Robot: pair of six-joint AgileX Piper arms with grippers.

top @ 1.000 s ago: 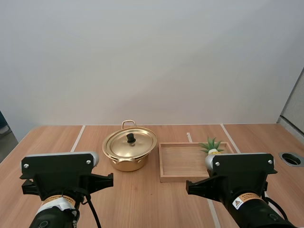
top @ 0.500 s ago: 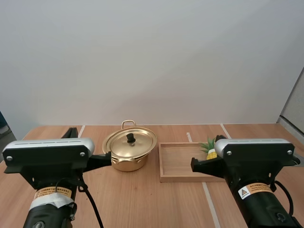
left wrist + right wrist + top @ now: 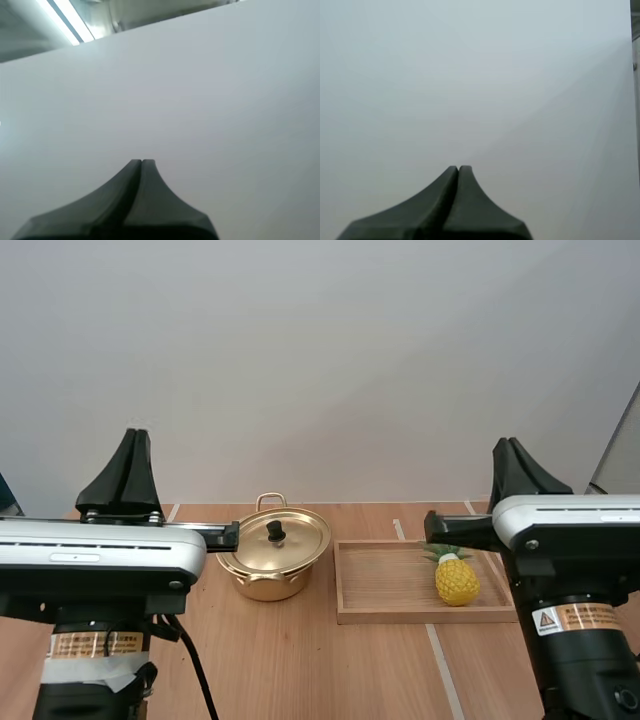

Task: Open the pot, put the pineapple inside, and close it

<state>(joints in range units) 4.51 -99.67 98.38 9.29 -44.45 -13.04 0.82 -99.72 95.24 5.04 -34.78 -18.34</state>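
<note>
High view: the pot (image 3: 262, 585), lid (image 3: 292, 542) on, stands just left of the wooden tray (image 3: 385, 578), and the pineapple (image 3: 456, 580) lies in the tray's right end; the lid looks light, stiff and slick, best pinched by its knob (image 3: 274, 531), the pineapple small and probably hard, best taken across its yellow body, and the arms' orange stickers (image 3: 565, 618) are too small to read. Left wrist view: the left gripper (image 3: 142, 161) shows 2 fingers pressed together on nothing. Right wrist view: the right gripper (image 3: 458, 167) is likewise closed and empty.

Pot (image 3: 265, 585) with lid (image 3: 273, 538) on, left of tray (image 3: 385, 580) — just beside it, pineapple (image 3: 457, 581) in tray (right end)
</note>
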